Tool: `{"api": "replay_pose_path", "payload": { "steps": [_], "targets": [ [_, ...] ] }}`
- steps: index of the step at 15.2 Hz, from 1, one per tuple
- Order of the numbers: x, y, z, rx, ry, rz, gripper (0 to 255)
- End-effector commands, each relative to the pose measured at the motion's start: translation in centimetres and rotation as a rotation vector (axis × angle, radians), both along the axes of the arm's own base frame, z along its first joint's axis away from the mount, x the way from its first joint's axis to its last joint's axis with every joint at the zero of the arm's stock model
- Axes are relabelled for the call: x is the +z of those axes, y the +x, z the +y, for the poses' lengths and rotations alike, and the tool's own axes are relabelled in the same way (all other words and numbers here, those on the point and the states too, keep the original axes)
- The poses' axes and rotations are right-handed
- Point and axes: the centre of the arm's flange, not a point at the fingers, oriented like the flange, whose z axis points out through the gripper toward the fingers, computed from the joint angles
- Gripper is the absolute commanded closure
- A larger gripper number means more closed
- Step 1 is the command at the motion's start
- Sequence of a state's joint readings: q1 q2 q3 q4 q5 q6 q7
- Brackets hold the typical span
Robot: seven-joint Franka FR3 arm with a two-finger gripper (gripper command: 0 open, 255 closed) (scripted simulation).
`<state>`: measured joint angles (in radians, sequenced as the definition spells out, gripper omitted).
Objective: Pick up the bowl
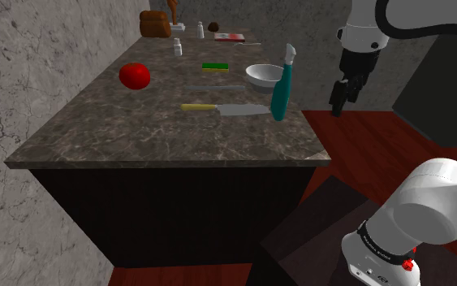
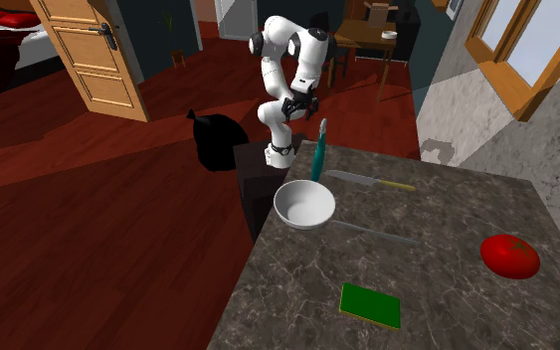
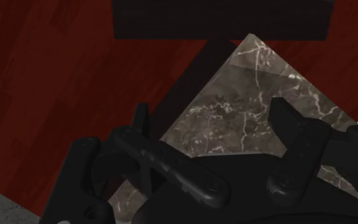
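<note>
Shoulder view: the white bowl [image 1: 260,75] sits on the dark marble bench [image 1: 137,122], close to its right edge. A teal bottle [image 1: 282,88] stands upright just beside it, on the near side; whether the two touch I cannot tell. A yellow-handled knife [image 1: 222,108] lies nearer the bench's front edge, apart from the bowl. A green sponge [image 1: 214,67] lies just beyond it on the far side. Leftward from the bowl, past a thin grey utensil, lies a red tomato [image 1: 135,75], well apart.

The pincer [image 1: 342,99] hangs off the bench, past its right edge and over the red wooden floor [image 1: 356,138], well apart from the bowl. In the wrist view its fingers [image 3: 139,124] stand wide apart, gripping and touching nothing, and a corner of the bench shows between them
</note>
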<state>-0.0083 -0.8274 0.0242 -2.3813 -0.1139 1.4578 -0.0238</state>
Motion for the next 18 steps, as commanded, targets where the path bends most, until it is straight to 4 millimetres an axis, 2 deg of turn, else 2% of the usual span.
{"api": "replay_pose_path", "payload": {
  "steps": [1, 18],
  "targets": [
    [0.0, 0.0, 0.0, 0.000, 0.000, 0.000, 0],
    [-0.5, 20.3, -3.5, 0.145, -0.005, -0.101, 0]
  ]
}}
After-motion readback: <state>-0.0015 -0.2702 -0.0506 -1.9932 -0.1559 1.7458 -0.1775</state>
